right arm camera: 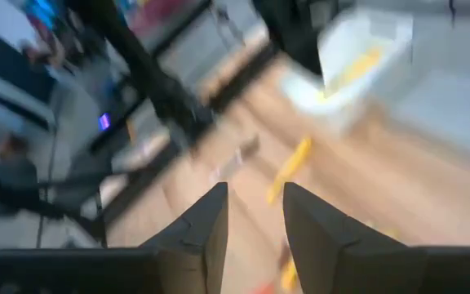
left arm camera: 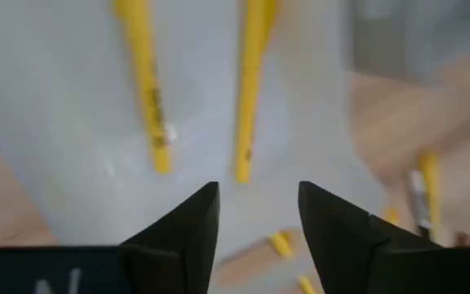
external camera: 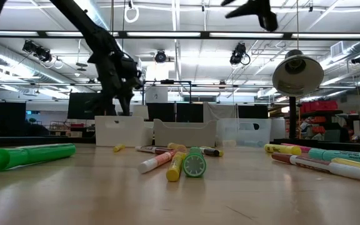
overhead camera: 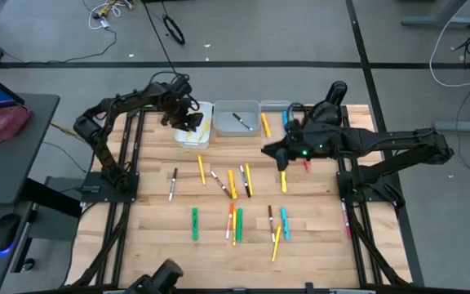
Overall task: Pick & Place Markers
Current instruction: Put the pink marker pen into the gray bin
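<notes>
Several markers lie loose on the wooden table [overhead camera: 153,237]: a yellow and dark cluster [overhead camera: 233,184], a green one [overhead camera: 194,223], orange, blue and yellow ones [overhead camera: 277,233]. My left gripper [overhead camera: 190,122] hovers open and empty over the white left bin [overhead camera: 202,135]; its wrist view shows two yellow markers [left arm camera: 145,98] [left arm camera: 250,90] lying on the bin floor beyond the gripper [left arm camera: 258,216]. My right gripper [overhead camera: 266,150] hangs above the table in front of the bins, open and empty [right arm camera: 255,216]. In the low view it is high up [external camera: 255,9].
The middle bin [overhead camera: 237,108] holds a dark marker. The clear right bin [overhead camera: 274,104] holds a blue one. All three bins stand at the table's far edge. A pink marker [overhead camera: 306,166] lies under the right arm. The arm bases flank the table.
</notes>
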You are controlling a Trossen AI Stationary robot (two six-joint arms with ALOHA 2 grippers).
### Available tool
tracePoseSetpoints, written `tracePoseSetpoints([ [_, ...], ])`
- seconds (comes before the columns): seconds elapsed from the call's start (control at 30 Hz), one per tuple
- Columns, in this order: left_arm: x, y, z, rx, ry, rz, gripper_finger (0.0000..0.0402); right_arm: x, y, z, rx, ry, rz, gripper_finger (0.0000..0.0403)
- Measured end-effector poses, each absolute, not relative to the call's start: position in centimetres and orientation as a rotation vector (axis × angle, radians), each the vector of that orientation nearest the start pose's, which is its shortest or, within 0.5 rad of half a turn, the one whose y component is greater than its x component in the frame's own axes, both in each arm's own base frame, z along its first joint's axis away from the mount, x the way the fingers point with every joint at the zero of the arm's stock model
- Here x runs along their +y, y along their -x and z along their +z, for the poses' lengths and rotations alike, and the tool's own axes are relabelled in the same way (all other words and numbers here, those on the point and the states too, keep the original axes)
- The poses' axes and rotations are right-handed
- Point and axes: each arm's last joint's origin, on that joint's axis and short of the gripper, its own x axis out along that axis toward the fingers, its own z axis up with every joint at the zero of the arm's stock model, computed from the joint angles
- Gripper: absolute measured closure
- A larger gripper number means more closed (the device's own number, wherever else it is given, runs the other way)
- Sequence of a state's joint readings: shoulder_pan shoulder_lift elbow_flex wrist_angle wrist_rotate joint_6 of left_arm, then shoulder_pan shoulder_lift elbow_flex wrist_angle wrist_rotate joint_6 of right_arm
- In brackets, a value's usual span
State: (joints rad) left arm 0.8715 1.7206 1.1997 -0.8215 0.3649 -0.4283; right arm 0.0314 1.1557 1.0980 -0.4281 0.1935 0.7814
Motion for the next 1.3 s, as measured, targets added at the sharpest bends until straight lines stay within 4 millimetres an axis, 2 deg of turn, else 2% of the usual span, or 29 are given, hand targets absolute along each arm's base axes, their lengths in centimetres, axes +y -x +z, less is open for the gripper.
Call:
tracePoseSetpoints([
  [0.13,22.8,-21.2,23.1,0.963,1.073,0.641,0.0219,1.5,-23.6,32.0,0.649,-0.858,-0.337,0.0287],
  [0.27,20.6,-21.3,26.4,0.896,0.922,0.642,0.0224,3.2,-21.9,28.5,0.995,-1.036,-0.311,0.0289],
  [0.37,18.9,-21.7,28.2,0.846,0.815,0.65,0.0224,3.9,-20.1,26.0,1.265,-1.107,-0.384,0.0292],
  [0.43,17.9,-22.0,29.2,0.809,0.762,0.64,0.0224,4.1,-19.0,24.7,1.416,-1.139,-0.501,0.0304],
  [0.57,16.4,-23.2,30.2,0.748,0.682,0.575,0.0225,4.4,-17.6,23.5,1.629,-1.009,-0.696,0.036],
  [0.67,15.7,-24.0,30.5,0.719,0.642,0.53,0.0225,4.9,-17.6,22.5,1.721,-0.878,-0.752,0.0395],
  [1.03,14.2,-24.9,30.5,0.757,0.544,0.421,0.0225,8.8,-19.1,16.7,2.052,-0.491,-0.819,0.0401],
  [1.2,14.1,-24.9,30.5,0.76,0.56,0.378,0.0225,11.2,-18.4,14.9,2.085,-0.393,-0.93,0.0402],
  [1.3,14.0,-24.9,30.5,0.76,0.565,0.356,0.0225,12.5,-17.2,13.6,2.111,-0.402,-0.985,0.0402],
])
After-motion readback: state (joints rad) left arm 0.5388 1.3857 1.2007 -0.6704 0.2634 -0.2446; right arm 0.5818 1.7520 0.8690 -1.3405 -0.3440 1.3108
